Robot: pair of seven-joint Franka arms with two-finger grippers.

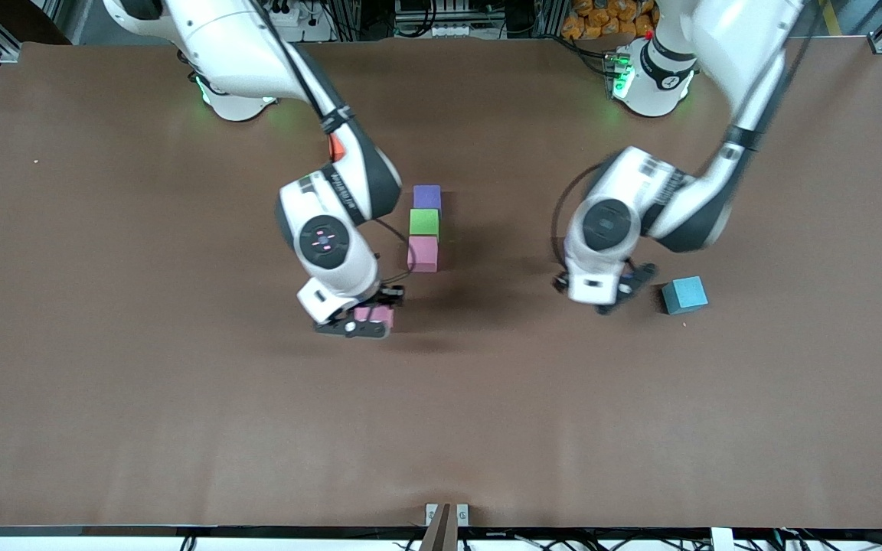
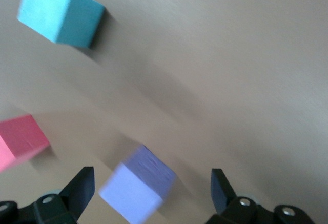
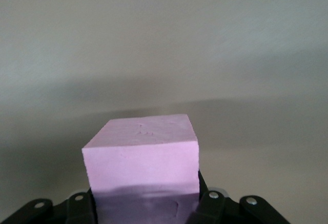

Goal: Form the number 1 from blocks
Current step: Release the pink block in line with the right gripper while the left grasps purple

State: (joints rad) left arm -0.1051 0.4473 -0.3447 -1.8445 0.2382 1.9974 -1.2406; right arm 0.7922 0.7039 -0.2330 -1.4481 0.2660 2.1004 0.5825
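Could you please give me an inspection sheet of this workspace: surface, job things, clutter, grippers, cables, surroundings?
Surface: brown table, bare in most parts.
Job things: purple block, green block and pink block in one column; second pink block held in the air; second purple block on the table.
Clutter: light-blue cube; red cube.
Grippers: right gripper shut on the second pink block; left gripper, jaws open, over the second purple block.
Cables: black cable looping at the left arm.
Surroundings: orange objects past the table edge.
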